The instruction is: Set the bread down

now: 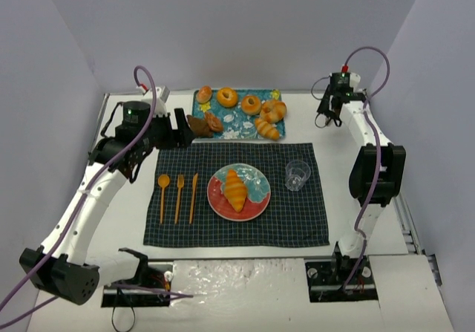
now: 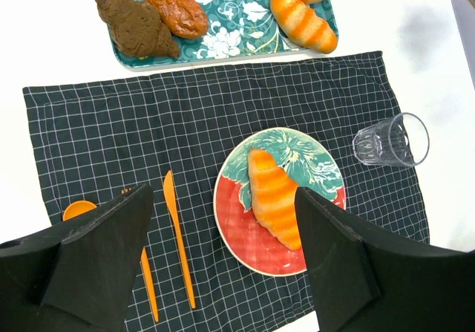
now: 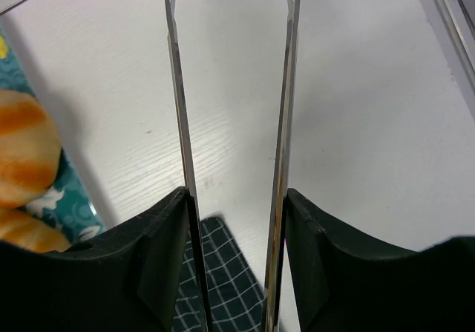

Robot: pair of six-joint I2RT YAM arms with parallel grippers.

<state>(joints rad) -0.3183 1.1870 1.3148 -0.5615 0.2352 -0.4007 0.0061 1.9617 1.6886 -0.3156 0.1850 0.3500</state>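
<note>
A white table (image 1: 126,228) walled in pale grey carries a dark checked cloth placemat (image 1: 297,220). On it sits a round red-and-teal plate (image 1: 215,198), with the golden-orange ridged croissant (image 1: 236,189) lying across its middle, free of both arms. A clear drinking glass (image 1: 297,174) stands just beside the plate. The left gripper (image 2: 223,198) hangs above with jaws spread wide and empty. The right gripper (image 3: 231,64), well apart over bare table, has its narrow jaws parted, holding nothing.

Top view over table (image 1: 338,142), left wrist above same plate (image 2: 239,224), right wrist near table
</note>
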